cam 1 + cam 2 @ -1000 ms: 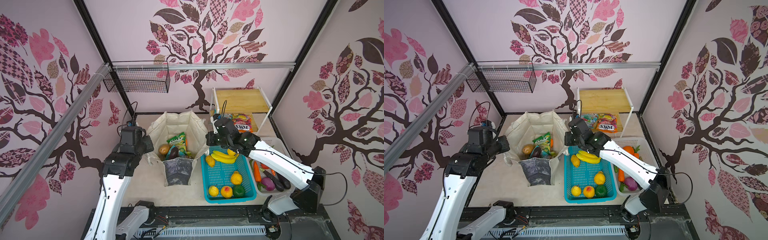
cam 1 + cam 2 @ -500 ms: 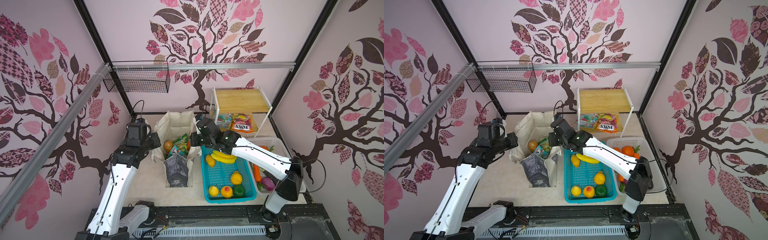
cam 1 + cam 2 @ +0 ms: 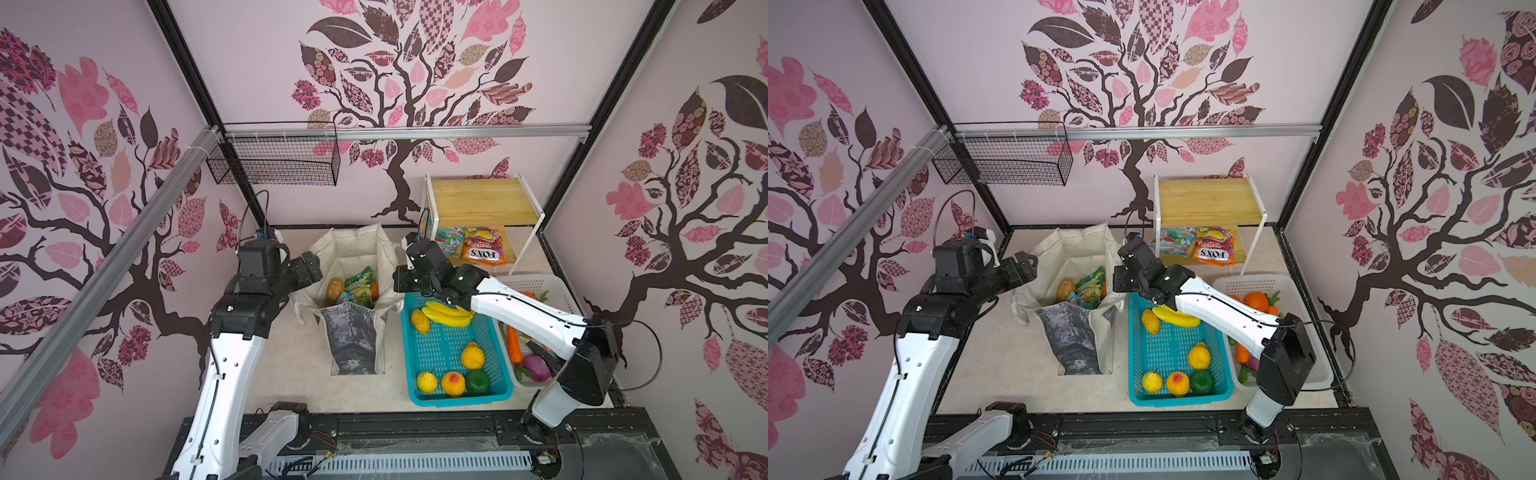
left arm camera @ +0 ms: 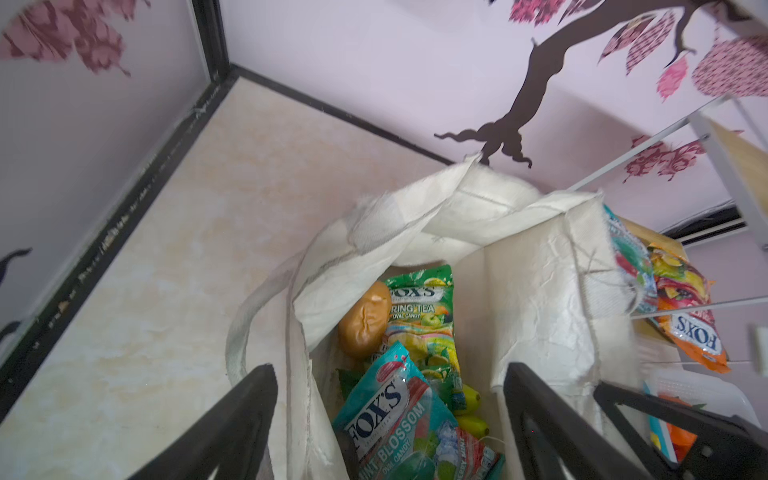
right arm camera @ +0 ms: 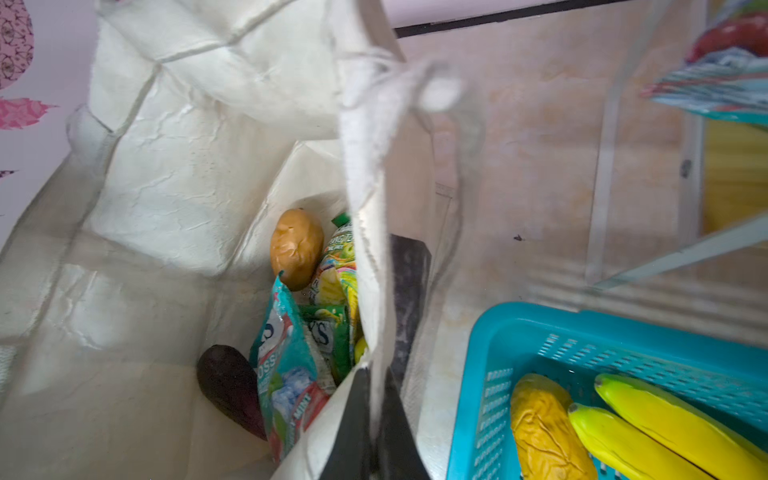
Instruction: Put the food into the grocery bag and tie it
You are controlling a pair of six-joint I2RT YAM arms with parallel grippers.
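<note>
Two grippers flank the grocery bag, which stands upright just left of the teal basket. The left gripper has just let go: its fingers are now spread wide, and the near strap handle hangs slack beside the bag wall. The right gripper is pressed together, pinching the opposite strap handle. A potato, a green FOX'S packet and a teal FOX'S packet lie inside. Loading appears finished. Tying is not yet done, and the slack strap likely needs regrasping.

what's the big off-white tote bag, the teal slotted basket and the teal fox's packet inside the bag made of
Off-white tote bag: likely canvas-like woven cloth, matte; it creases and has frayed edges. Teal slotted basket: moulded hard plastic, slight sheen, even slots. Teal FOX'S packet: glossy plastic film, with glare and crinkles.
</note>
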